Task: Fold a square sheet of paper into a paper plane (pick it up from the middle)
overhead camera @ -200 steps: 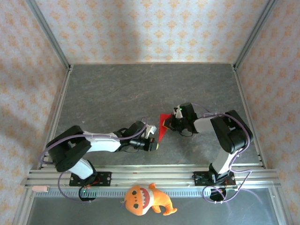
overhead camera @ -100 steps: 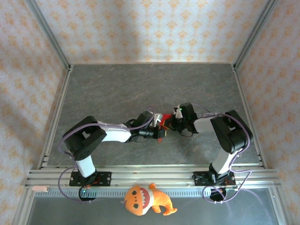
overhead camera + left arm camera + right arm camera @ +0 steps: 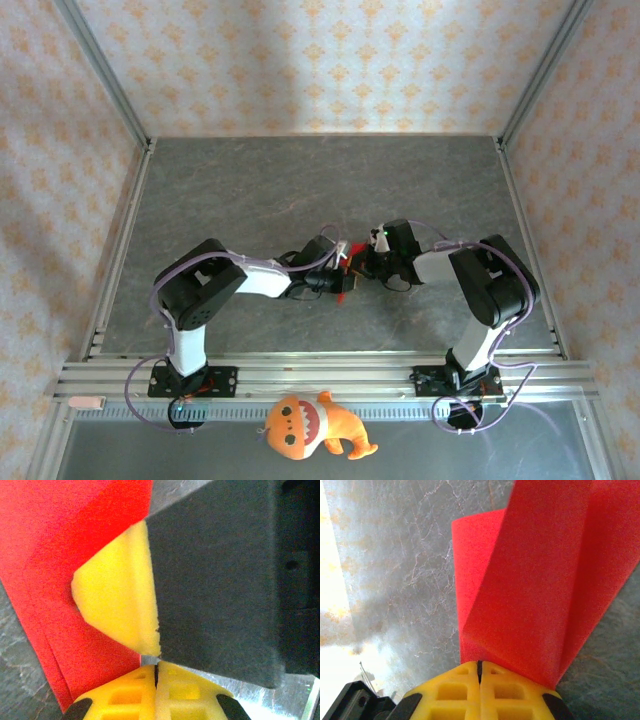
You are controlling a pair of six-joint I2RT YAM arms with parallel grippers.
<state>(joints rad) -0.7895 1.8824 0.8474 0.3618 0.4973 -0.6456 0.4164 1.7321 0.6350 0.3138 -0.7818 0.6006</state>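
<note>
The creased red paper (image 3: pixel 344 290) hangs just above the table's middle, largely covered by both grippers in the top view. My right gripper (image 3: pixel 362 265) is shut on it; in the right wrist view the folded sheet (image 3: pixel 535 580) fans upward out of the closed fingertips (image 3: pixel 480 667). My left gripper (image 3: pixel 340 272) meets it from the left. Its jaws (image 3: pixel 156 672) are pressed together, with the red paper (image 3: pixel 40 555) lying beside and behind them. Directly ahead of them are the right gripper's yellow pad (image 3: pixel 120 595) and black finger (image 3: pixel 215 580).
An orange plush toy (image 3: pixel 310 425) lies in front of the aluminium rail (image 3: pixel 320 378) at the near edge. The grey stone tabletop (image 3: pixel 300 190) stretches behind the grippers, bounded by patterned walls and metal frame posts.
My left arm has swung up and to the right from the lower left until its gripper meets the paper at the right gripper. The right arm has held still.
</note>
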